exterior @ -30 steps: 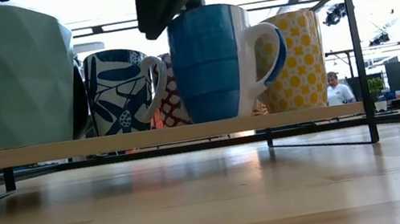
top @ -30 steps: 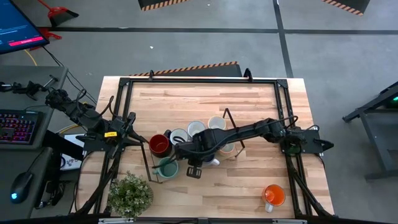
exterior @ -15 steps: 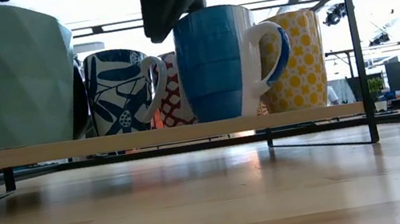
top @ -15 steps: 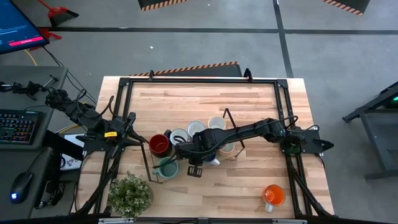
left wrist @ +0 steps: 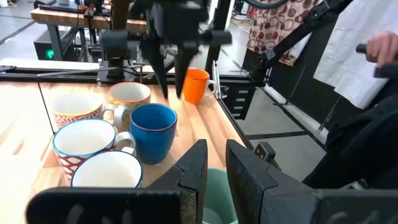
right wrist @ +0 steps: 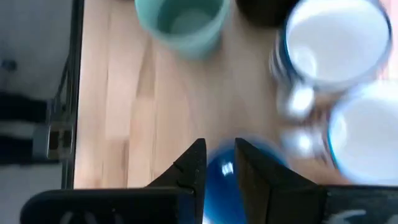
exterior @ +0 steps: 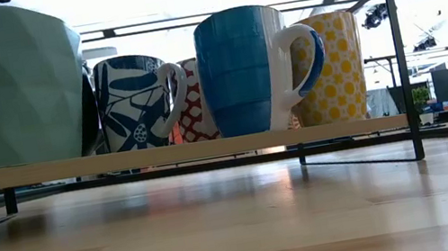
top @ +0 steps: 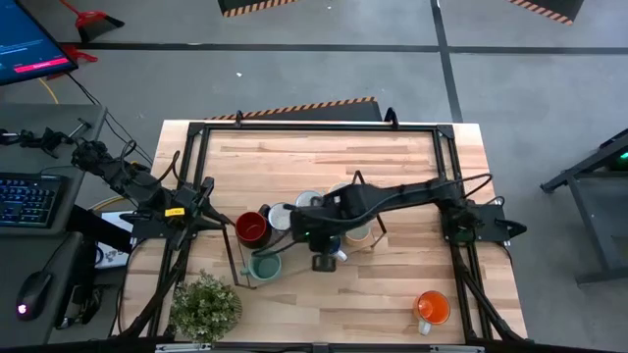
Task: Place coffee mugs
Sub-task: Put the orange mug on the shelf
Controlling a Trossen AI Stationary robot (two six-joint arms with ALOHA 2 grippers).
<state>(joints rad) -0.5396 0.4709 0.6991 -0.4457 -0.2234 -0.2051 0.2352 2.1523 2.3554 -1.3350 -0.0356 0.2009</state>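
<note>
The wooden table (top: 324, 167) carries a low black-framed shelf (exterior: 209, 147) near its middle, and most of the coffee mugs stand crowded on that shelf. Beside the shelf, toward the table's front left corner, sits a small potted plant (top: 205, 304).

The right arm reaches across from the table's right edge, and the right gripper (top: 316, 235) hangs above the shelf, just over the blue mug (exterior: 239, 70). In the right wrist view its two dark fingers (right wrist: 191, 168) stand a narrow gap apart with only the blue mug's rim showing below them — they grip nothing. The left arm waits off the shelf's left end, at the table's left edge; the left gripper (left wrist: 216, 168) points toward the shelf with its fingers nearly together and nothing between them.

On the shelf, the teal-green mug (exterior: 7, 84) stands at the front left end, nearest the low camera. The dark red mug (top: 251, 227) sits just behind it. A white mug with a blue leaf pattern (exterior: 133, 101) and a white mug with a red lattice pattern (exterior: 194, 103) stand touching or nearly so, between the teal-green mug and the blue mug. The blue mug stands upright, its white handle turned toward the cream mug with yellow dots (exterior: 334, 66) just beside it.

Well apart from the shelf, the orange mug (top: 431, 308) stands alone near the table's front right corner.
</note>
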